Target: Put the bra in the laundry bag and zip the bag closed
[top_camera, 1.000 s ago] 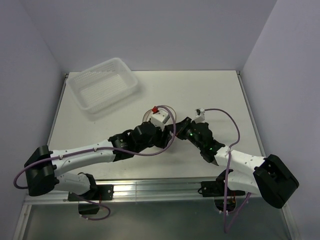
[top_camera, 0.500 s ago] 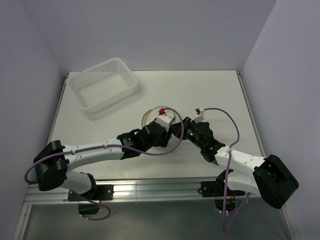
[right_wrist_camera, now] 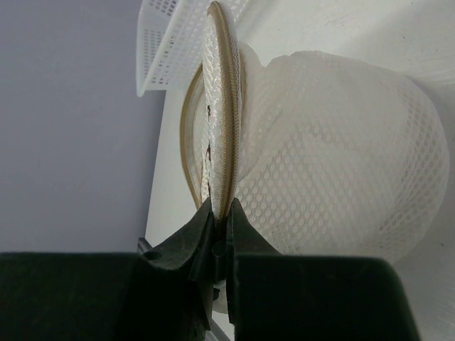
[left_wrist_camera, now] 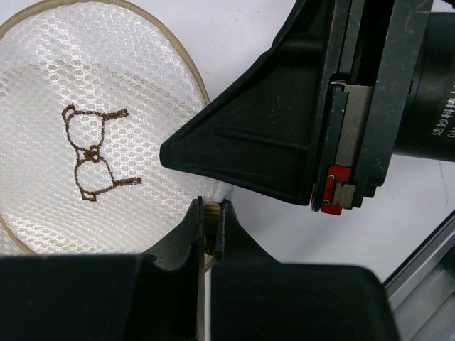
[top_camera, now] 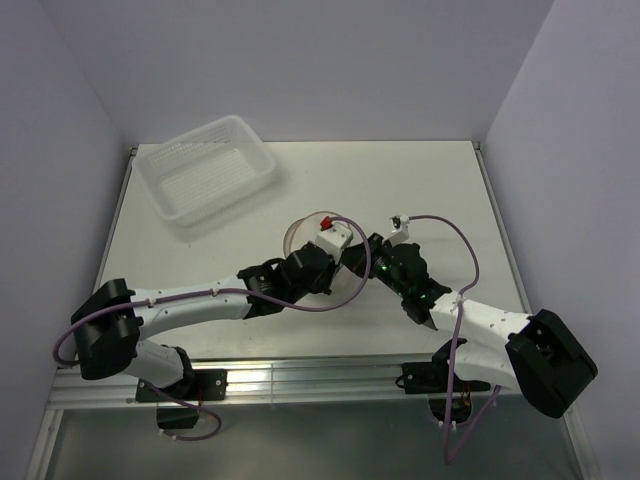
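Presently: flat white table (top_camera: 420, 180), perforated white plastic basket (top_camera: 205, 175) at upper left of top view. Small white mesh cylinder laundry bag (left_wrist_camera: 92, 142) at centre, bulging; pale cream padded bra not separately visible, judged inside. Both left gripper (left_wrist_camera: 211, 224) and right gripper (right_wrist_camera: 222, 224) pinched shut on tan rim (right_wrist_camera: 226, 106). Risk: opposed pulls slipping off rim or snagging mesh, leaving zip part open.
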Motion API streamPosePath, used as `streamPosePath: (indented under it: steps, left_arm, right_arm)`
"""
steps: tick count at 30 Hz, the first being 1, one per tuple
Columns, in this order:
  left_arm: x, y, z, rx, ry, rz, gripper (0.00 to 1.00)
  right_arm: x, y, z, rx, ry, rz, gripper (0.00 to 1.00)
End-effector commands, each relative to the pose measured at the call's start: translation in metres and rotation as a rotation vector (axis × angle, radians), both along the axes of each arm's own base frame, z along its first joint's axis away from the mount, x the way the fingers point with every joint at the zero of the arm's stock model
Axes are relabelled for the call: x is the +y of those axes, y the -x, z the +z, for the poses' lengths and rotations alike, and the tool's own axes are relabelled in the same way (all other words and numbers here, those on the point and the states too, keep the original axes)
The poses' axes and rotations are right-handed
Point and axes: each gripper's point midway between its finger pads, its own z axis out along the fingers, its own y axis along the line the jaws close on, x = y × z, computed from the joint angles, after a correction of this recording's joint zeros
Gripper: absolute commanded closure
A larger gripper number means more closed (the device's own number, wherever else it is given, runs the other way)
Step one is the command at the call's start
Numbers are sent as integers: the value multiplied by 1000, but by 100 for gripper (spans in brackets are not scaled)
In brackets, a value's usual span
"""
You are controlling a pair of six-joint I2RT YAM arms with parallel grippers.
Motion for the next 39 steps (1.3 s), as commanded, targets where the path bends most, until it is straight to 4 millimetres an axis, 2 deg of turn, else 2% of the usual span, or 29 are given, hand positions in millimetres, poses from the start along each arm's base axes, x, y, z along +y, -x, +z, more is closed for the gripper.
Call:
streamPosePath:
  steps: [1,8,12,14,15,18,21,22,23,25,26,28,30,31,32,34,35,39]
  left_arm:
    - [-2,-4,34,-48,91,26,100]
    - [14,6,22,-12,94,33,100]
    - [32,10,11,-4,80,65,100]
    - [40,10,12,-6,86,89,100]
    - [50,10,3,-1,53,115,100]
    - [65,11,-1,6,46,165,100]
    - [84,5,-1,2,46,242,100]
    - [93,2,0,-2,36,272,100]
    - [99,0,0,-4,32,293,100]
    - [119,-6,2,-10,29,365,100]
    - [127,-9,4,-15,29,396,100]
    - [147,-15,10,-22,52,484,100]
    - [162,-21,16,-45,75,556,100]
    - [170,-25,16,-54,75,590,100]
    - [177,-29,17,-65,80,622,100]
    - [185,-35,12,-58,92,650,100]
    - [179,-37,9,-39,125,623,100]
    - [170,-40,15,-30,181,587,100]
  right_arm:
    - [-4,-7,15,-47,-25,-11,100]
    - [-23,-23,19,-52,-15,-34,100]
    - [-33,-32,25,-55,-31,-42,100]
    - [-41,-36,28,-62,-38,-52,100]
    - [-43,-37,28,-64,-36,-52,100]
    - [-53,-42,30,-69,-34,-66,100]
    - [-65,-49,29,-70,-20,-89,100]
    - [-68,-51,20,-44,2,-91,100]
    - [-73,-59,25,-56,22,-100,100]
    - [-77,-64,19,-36,37,-98,100]
    - [-81,-70,23,-48,53,-108,100]
    - [-95,-80,19,-30,67,-135,100]
    - [-108,-91,24,-39,82,-167,100]
    - [-110,-94,22,-33,86,-165,100]
    - [-112,-99,29,-52,96,-163,100]
    - [-110,-103,24,-28,111,-134,100]
    - [-107,-109,32,-52,121,-114,100]
    - [-99,-110,27,-32,103,-73,100]
